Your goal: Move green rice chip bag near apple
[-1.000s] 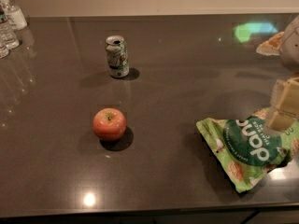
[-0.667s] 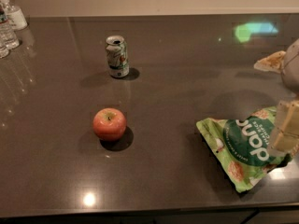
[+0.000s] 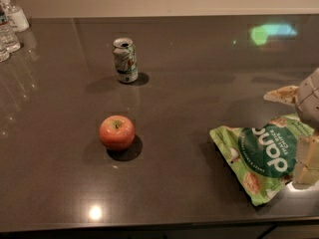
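Observation:
The green rice chip bag (image 3: 259, 156) lies flat on the dark table (image 3: 199, 83) at the right, near the front edge. The apple (image 3: 116, 132), red-orange, sits left of centre, well apart from the bag. My gripper (image 3: 305, 166) is at the right edge of the view, low over the bag's right end, and covers part of it. The pale knuckle of one finger shows above it.
A green-and-white drink can (image 3: 125, 59) stands upright behind the apple. Clear water bottles (image 3: 10, 26) stand at the table's far left corner. The table's front edge runs just below the bag.
My gripper has come down from above the bag's right end to low over it. The bag, the apple and the can have not moved.

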`<state>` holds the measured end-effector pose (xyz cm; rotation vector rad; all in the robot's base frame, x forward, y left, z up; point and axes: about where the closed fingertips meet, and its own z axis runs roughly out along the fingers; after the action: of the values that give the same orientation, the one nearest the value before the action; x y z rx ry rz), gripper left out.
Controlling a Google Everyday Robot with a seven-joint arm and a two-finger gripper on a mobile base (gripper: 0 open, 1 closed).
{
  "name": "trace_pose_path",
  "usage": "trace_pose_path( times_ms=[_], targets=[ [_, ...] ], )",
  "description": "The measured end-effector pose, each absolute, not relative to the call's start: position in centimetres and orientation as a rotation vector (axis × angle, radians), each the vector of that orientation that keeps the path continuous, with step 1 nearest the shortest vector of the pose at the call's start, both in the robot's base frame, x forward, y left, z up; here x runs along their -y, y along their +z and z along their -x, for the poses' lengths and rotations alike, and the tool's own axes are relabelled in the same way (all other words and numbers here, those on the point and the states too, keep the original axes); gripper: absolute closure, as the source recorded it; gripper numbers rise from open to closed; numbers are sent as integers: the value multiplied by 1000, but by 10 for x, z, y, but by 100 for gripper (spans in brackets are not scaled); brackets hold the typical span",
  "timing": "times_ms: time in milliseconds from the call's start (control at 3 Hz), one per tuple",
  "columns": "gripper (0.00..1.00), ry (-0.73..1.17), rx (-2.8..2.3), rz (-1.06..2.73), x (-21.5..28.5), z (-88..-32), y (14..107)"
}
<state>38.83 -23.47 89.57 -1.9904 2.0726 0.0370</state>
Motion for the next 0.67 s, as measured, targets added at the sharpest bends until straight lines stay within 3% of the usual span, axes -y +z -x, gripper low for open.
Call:
trace_pose_path(
  times_ms=[667],
  targets=[
    [0,92,-2095,2086,249,-384,857]
  ],
)
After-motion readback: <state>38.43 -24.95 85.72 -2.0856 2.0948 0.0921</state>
